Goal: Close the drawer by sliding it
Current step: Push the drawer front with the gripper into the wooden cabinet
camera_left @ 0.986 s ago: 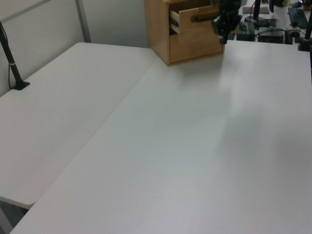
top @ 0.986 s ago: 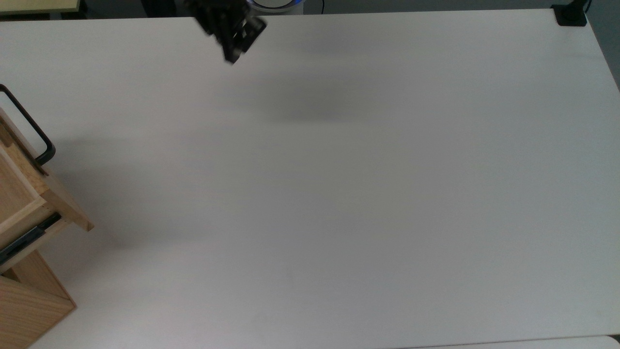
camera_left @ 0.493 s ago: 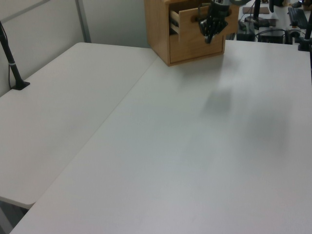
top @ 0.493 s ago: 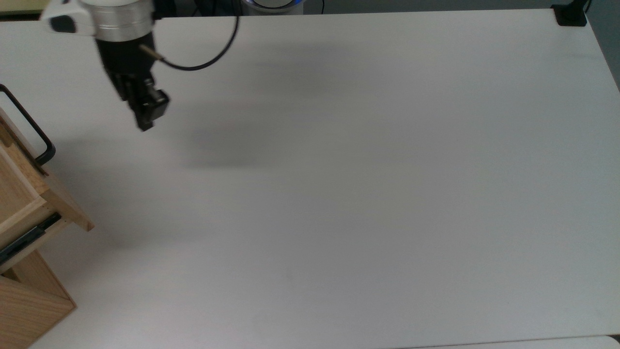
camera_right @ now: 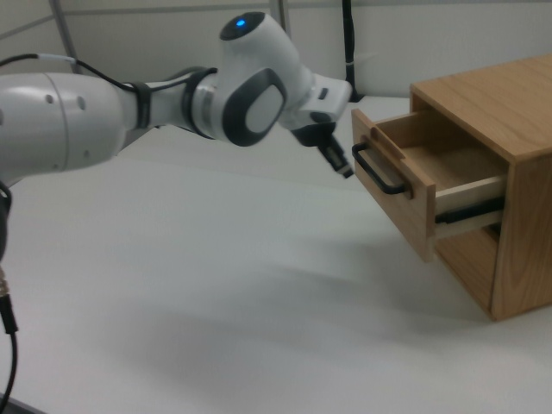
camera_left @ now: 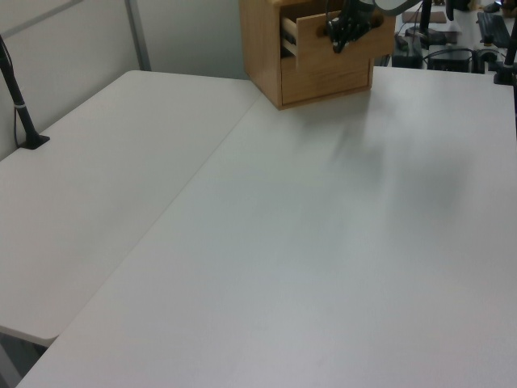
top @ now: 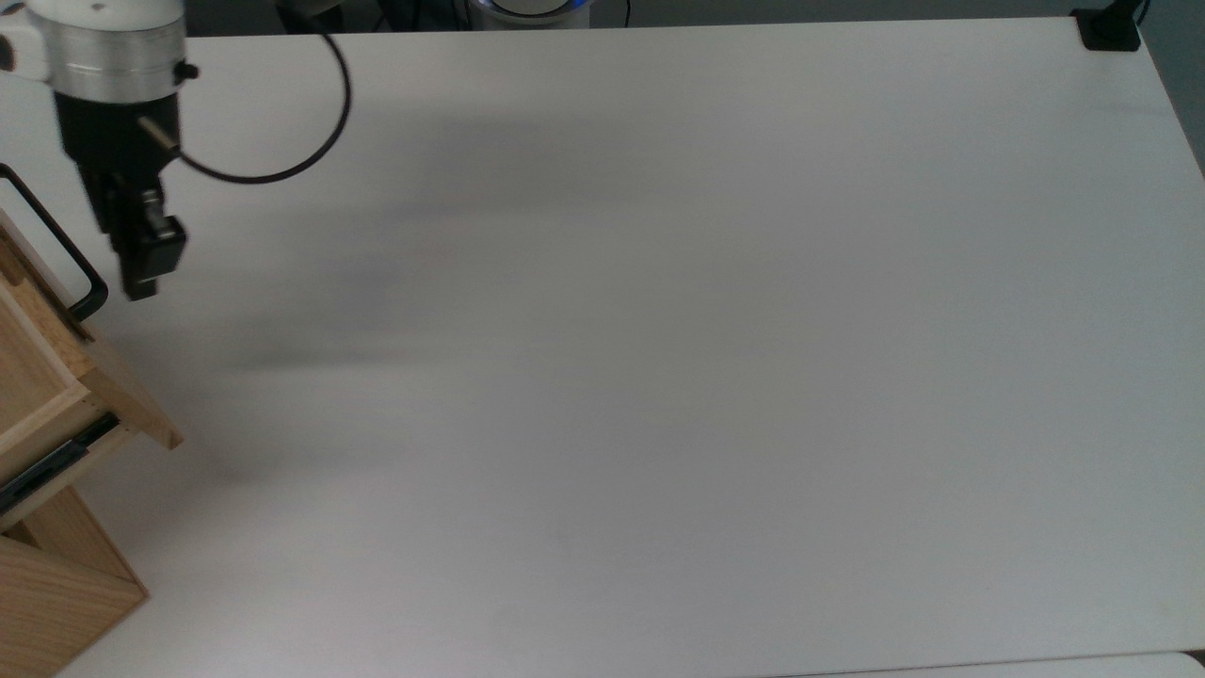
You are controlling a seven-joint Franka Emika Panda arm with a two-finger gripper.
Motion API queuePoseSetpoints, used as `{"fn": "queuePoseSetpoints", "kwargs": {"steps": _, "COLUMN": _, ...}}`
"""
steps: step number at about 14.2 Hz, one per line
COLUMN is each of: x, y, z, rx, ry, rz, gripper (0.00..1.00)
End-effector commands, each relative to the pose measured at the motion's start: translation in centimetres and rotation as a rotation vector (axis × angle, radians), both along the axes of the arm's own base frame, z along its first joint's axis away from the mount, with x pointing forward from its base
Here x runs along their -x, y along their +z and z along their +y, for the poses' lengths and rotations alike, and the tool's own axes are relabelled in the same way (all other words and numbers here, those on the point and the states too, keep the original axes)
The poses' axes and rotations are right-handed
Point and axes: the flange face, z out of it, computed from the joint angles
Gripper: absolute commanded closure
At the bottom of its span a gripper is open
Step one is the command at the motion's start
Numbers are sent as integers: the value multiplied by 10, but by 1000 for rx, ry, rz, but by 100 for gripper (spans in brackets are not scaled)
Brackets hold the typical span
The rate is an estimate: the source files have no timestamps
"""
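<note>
One light pine-wood drawer box (camera_right: 405, 172) with a thin black metal loop handle (camera_right: 377, 172) is being shown pulled partway out of a plain wooden cabinet body (camera_right: 500, 172) at the right edge of the right view, its empty inside being exposed and a black slide rail (camera_right: 468, 212) being seen along its side. In the top view the same drawer (top: 42, 330) is being seen at the left edge of the frame, its handle (top: 56, 240) jutting out over a broad white table (top: 659, 330) and its rail (top: 52, 461) lying lower left. The black two-finger gripper (top: 146, 278) of the white robot arm (camera_right: 129, 108) is being held just beside the lower end of the handle in the top view, a narrow strip of table being visible between them. In the right view the gripper (camera_right: 341, 164) is being pointed down and toward the handle from the left, near it but apart from it. In the left view, at the upper middle of the frame, the gripper (camera_left: 339, 36) is being seen in front of the drawer face (camera_left: 335, 40). The jaws are nearly closed. A black cable (top: 311, 141) is being looped from the wrist across the upper left of the top view.
</note>
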Motion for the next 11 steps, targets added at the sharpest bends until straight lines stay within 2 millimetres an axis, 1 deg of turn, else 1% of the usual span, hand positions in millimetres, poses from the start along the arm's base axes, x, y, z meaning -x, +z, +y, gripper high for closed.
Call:
{"fn": "queuePoseSetpoints", "kwargs": {"steps": 1, "x": -20, "y": 14, "z": -38, "rx": 60, "ry": -77, "rz": -73, "gripper": 91}}
{"fn": "queuePoseSetpoints", "kwargs": {"steps": 3, "x": -22, "y": 22, "z": -48, "rx": 115, "ry": -83, "rz": -148, "gripper": 91}}
{"fn": "queuePoseSetpoints", "kwargs": {"steps": 8, "x": -28, "y": 0, "z": -74, "rx": 227, "ry": -116, "rz": -202, "gripper": 91}}
{"fn": "queuePoseSetpoints", "kwargs": {"steps": 11, "x": -32, "y": 0, "z": -88, "rx": 257, "ry": -134, "rz": -227, "gripper": 91}}
